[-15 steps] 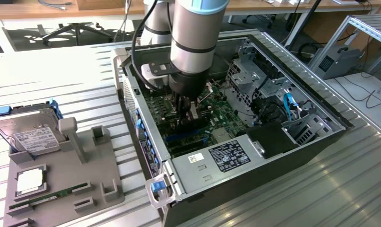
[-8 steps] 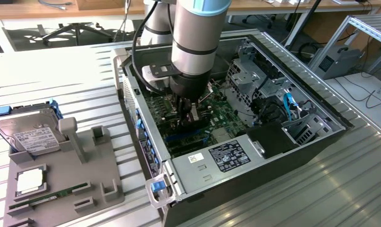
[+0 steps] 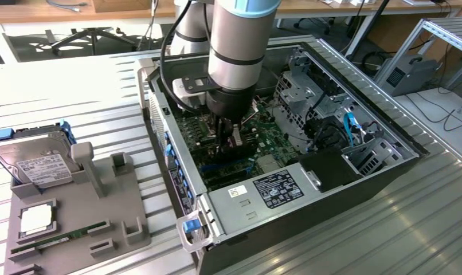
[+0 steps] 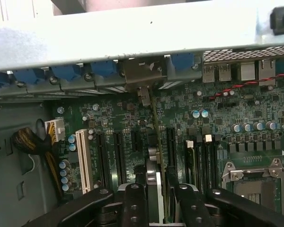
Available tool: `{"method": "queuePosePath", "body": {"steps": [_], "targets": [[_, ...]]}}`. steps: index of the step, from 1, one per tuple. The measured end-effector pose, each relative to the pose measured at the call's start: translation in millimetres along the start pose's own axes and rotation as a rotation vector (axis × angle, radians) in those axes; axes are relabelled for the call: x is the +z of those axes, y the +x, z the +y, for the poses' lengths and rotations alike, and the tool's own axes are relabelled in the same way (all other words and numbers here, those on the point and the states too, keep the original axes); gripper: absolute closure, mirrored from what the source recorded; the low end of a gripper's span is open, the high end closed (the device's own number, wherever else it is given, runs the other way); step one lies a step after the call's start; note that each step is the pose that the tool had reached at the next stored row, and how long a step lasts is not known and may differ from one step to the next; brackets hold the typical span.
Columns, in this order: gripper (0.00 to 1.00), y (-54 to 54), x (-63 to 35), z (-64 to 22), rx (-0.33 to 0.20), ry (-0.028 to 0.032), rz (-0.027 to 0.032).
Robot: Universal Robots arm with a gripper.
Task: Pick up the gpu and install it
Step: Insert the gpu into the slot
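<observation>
Pincer [image 4: 156, 189] clamped on gpu [image 4: 155, 142], card held edge-on and upright inside open case [image 3: 384, 129], over motherboard [image 4: 217, 118] slots, bracket end against rear wall. Hard drive [image 3: 34, 163] and RAM stick [image 3: 59, 238] in grey holder [image 3: 120, 215] on worktop [image 3: 78, 86]

You are in a robotics lab: an open computer case [image 3: 308, 143] on a slatted metal table [image 3: 78, 74], office chairs [image 3: 89, 37], aluminium framing [image 3: 445, 34].
</observation>
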State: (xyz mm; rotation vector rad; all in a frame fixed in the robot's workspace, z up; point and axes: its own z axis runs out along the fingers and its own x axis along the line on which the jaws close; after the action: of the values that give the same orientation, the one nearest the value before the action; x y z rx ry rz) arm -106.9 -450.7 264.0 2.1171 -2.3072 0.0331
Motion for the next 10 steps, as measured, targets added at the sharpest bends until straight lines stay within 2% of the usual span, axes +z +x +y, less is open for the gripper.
{"method": "queuePosePath", "body": {"steps": [10], "targets": [[0.73, 0.0, -1.3, 0.0, 0.000, 0.0000, -0.0003]]}}
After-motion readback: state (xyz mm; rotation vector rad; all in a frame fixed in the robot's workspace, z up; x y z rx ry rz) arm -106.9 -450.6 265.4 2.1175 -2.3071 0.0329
